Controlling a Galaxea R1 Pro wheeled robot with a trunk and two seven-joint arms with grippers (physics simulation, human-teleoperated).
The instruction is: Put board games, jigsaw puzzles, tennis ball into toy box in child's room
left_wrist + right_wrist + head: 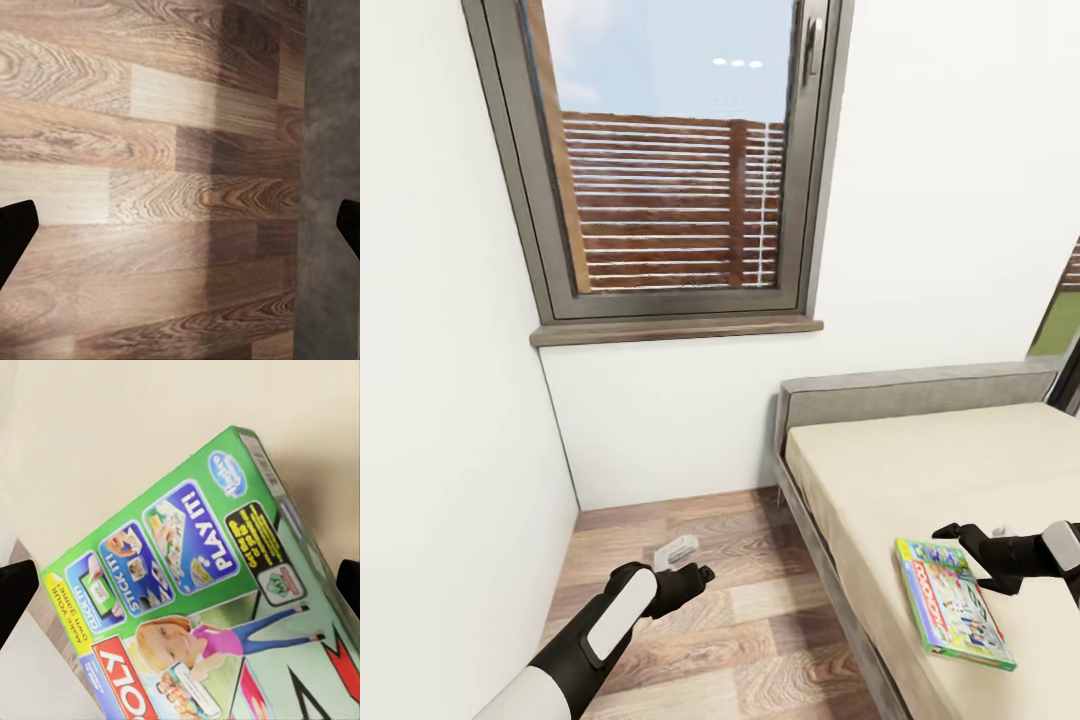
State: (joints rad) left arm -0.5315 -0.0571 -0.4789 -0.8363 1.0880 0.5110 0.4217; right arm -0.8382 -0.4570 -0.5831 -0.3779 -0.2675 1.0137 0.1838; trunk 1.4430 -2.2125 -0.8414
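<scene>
The green Monopoly box lay flat on the bed, directly beneath the spread, empty right gripper, its long axis running away from the robot. The left gripper, also released, hung over the wood floor, farther off.

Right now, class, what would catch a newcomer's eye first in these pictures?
The bright green Monopoly board game lying flat on the beige bed, with the open right pincer hovering over it. Next, the big grey-framed window above the wood-plank floor, where the open left pincer hangs.
</scene>
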